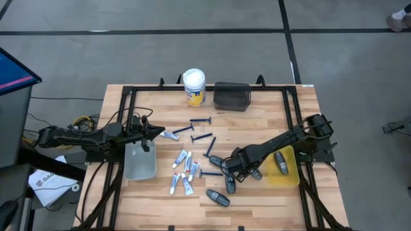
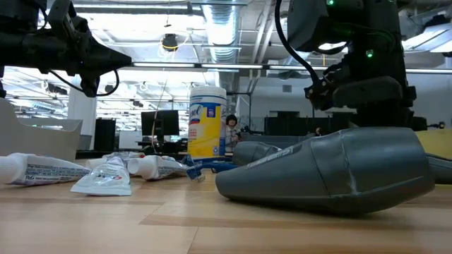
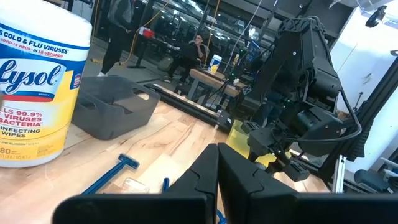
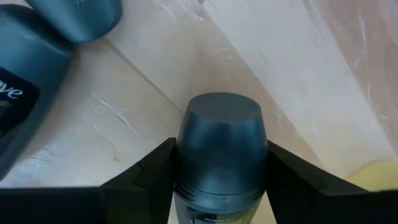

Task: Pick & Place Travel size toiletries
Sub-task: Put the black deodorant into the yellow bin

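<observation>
Small white-and-blue tubes [image 1: 183, 168], thin blue razors [image 1: 200, 122] and dark grey pods [image 1: 218, 197] lie scattered on the wooden table's middle. My right gripper [image 1: 232, 164] points down among the pods, with its fingers closed on one pod [image 4: 221, 143]. Another pod [image 1: 280, 160] lies in the yellow tray [image 1: 290, 176] beside that arm. My left gripper [image 1: 151, 131] hangs shut and level above the clear tray [image 1: 140, 163], holding nothing. In the low view a pod [image 2: 332, 173] fills the foreground and hides the right fingertips. My right gripper pinches the pod's two long sides [image 4: 186, 168] between its fingers [image 4: 152, 171], which come from above, pointing down, and lie across the pod. The rounded cap end [image 4: 221, 115] sticks out past the fingers. The pod lies flat at the tabletop.
A white-lidded yellow wipes jar [image 1: 194, 86] and a dark tray [image 1: 232, 96] stand at the table's far edge. Another pod [image 4: 25, 93] lies close beside the held one. Black frame rails [image 1: 128, 96] run along the table's sides.
</observation>
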Robot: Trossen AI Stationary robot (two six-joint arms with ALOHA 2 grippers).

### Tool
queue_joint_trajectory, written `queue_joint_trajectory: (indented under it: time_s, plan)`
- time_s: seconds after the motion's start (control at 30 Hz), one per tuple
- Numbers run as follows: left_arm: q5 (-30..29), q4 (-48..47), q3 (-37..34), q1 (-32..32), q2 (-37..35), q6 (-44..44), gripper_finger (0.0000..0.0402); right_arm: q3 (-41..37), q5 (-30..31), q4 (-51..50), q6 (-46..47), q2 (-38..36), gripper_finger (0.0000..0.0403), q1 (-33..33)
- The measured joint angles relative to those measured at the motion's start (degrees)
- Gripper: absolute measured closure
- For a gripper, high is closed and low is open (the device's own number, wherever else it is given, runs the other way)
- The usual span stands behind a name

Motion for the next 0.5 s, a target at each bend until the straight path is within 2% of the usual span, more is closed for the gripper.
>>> queue_joint_trajectory:
  time_s: [0.23,0.37,0.5]
  plan:
    - [0.00,0.23,0.00,0.00,0.00,0.02,0.0401,-0.11,3.16,-0.83,-0.84,-2.33,0.0215,0.11]
    - [0.00,0.37,0.00,-0.02,0.00,0.02,0.0401,-0.04,6.34,-2.93,1.18,-8.53,0.0215,0.39]
    - [0.00,0.38,0.00,-0.01,0.00,0.01,0.0401,-0.02,11.16,-9.43,7.23,-16.51,0.0215,1.65]
